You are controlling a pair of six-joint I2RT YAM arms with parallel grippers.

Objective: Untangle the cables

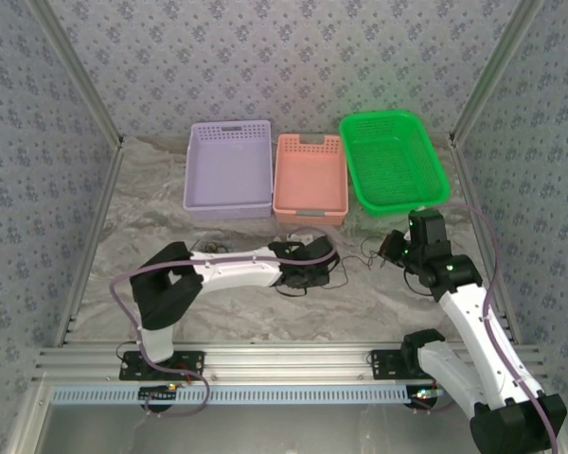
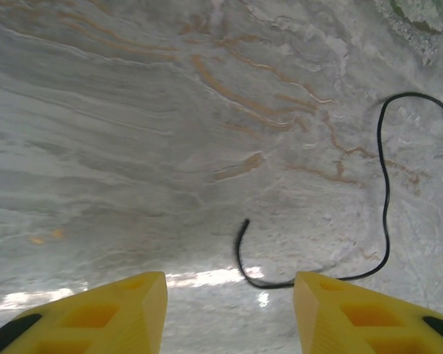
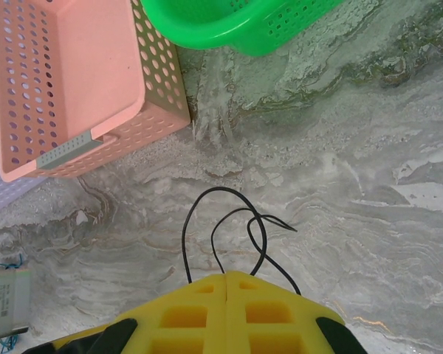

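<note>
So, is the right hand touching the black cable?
Touching. The right wrist view shows the black cable looping on the table and running straight into the seam of the shut right hand.

Grey floral wallpaper on far, left, right walls — marbled tabletop below, aluminium rail along near edge.

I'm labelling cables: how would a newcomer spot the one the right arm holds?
Find the green basket, far right. Just in front of it, the right gripper is shut on a black cable whose thin loops poke out between its yellow fingers. The black strand by the left gripper lies loose, ungripped.
</note>
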